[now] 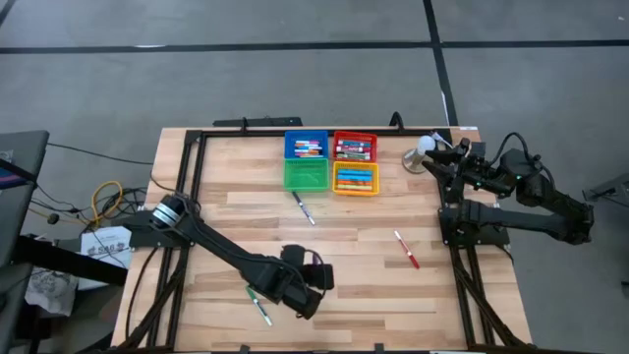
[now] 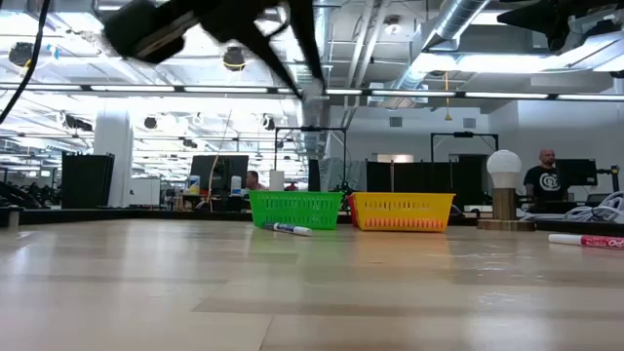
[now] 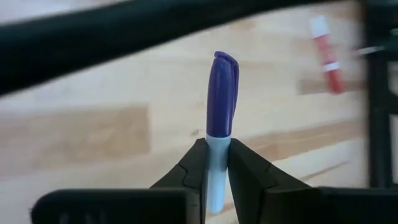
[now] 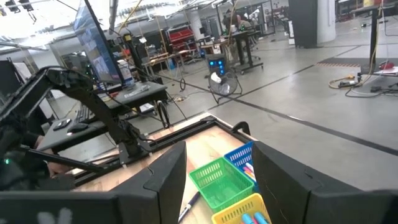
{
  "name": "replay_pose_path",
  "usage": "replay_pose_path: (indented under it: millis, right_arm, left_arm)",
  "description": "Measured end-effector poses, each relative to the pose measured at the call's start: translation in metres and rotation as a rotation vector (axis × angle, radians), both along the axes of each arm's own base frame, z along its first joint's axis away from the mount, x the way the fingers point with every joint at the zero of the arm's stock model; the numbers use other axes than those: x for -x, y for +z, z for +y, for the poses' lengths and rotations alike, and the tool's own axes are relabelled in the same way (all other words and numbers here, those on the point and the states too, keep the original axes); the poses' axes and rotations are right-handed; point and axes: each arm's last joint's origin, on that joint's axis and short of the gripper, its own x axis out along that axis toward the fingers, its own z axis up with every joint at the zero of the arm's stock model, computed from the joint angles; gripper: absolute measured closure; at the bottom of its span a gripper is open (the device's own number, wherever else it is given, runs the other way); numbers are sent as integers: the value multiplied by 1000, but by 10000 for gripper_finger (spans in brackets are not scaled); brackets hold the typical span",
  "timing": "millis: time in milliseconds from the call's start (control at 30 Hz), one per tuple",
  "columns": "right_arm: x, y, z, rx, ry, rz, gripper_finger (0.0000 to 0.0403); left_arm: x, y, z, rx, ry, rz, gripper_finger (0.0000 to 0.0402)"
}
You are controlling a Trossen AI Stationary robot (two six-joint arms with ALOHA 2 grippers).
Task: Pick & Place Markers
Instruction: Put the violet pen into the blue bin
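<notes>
Left end effector (image 3: 216,171) | clamped on purple-capped marker (image 3: 221,99) | above table (image 3: 93,112)

Count from my station:
I see four bins (image 1: 330,161), three loose markers (image 1: 304,208) on the table (image 1: 373,265), one purple marker (image 3: 222,93) gripped, two arms.

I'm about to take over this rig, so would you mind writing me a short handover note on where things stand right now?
Left gripper: shut on a purple-capped marker, over the table's front.
Right gripper: open, empty, parked at the table's right rear.
Done: markers lie in the blue bin, red bin and yellow bin.
Left: the held marker, plus loose ones: green-capped marker, red marker, and blue-capped marker near the green bin.
</notes>
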Motion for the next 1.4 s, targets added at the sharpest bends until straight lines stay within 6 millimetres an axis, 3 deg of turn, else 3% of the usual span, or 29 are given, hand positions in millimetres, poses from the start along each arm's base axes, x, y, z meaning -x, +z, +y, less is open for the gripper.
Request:
replay_pose_path:
  millis: [267,467,933,1400]
  right_arm:
    - [0,0,0,0,0,0,233]
    - [0,0,0,0,0,0,233]
    - [0,0,0,1,0,0,233]
    - [0,0,0,1,0,0,233]
  left_arm:
    - [5,52,8,-260,-162,-161,353]
    - [4,73,9,-363,-218,-246,354]
    - [-3,79,14,-375,-218,-294,352]
    - [-30,79,73,-301,-53,-286,354]
